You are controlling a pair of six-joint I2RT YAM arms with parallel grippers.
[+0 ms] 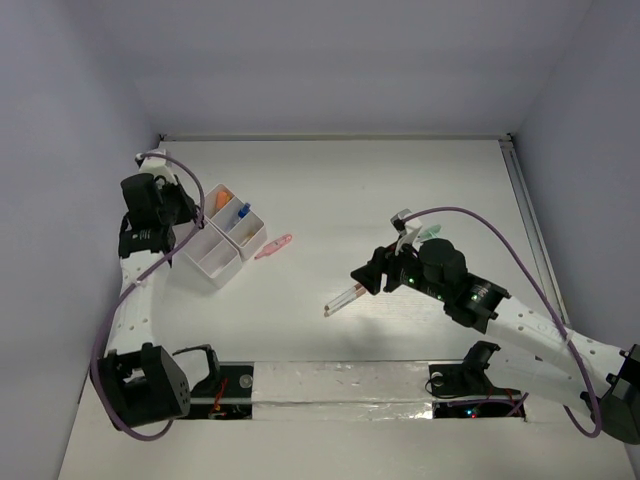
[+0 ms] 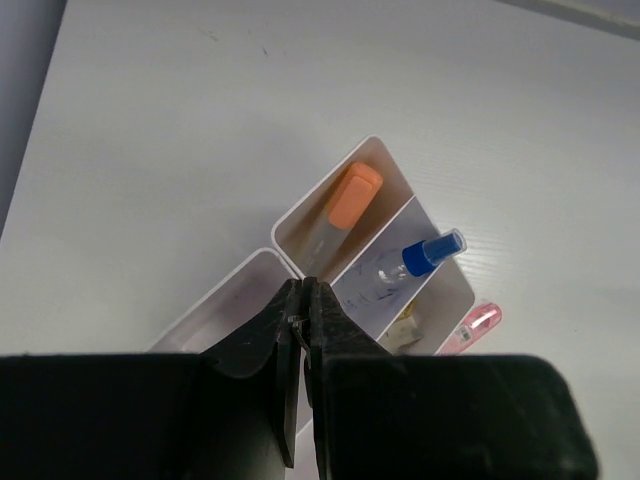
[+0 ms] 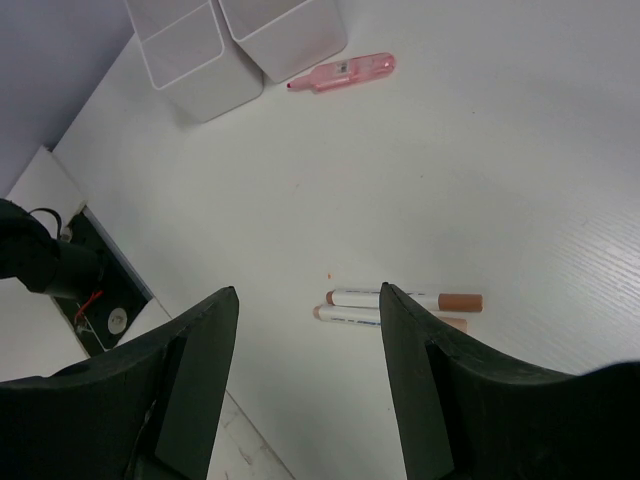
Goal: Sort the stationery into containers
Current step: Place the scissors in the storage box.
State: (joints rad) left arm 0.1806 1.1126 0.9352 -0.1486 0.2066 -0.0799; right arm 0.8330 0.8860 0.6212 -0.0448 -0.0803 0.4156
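left end effector (image 2: pixel 303 292), shut and empty, sits over the white tray (image 1: pixel 215 262). right end effector (image 1: pixel 367 277) hangs open above two brown-capped markers (image 3: pixel 405 306) on the counter (image 1: pixel 400 190); a pink marker (image 1: pixel 273 246) lies just beside the tray.

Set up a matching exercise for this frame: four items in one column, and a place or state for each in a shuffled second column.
Column A
1. orange-capped marker
2. pink marker
3. left gripper
4. right gripper

Column B
a. lying outside the white tray, beside it
b. open, above two brown-capped markers
c. inside a tray compartment
d. shut

Pairs: 1-c, 2-a, 3-d, 4-b
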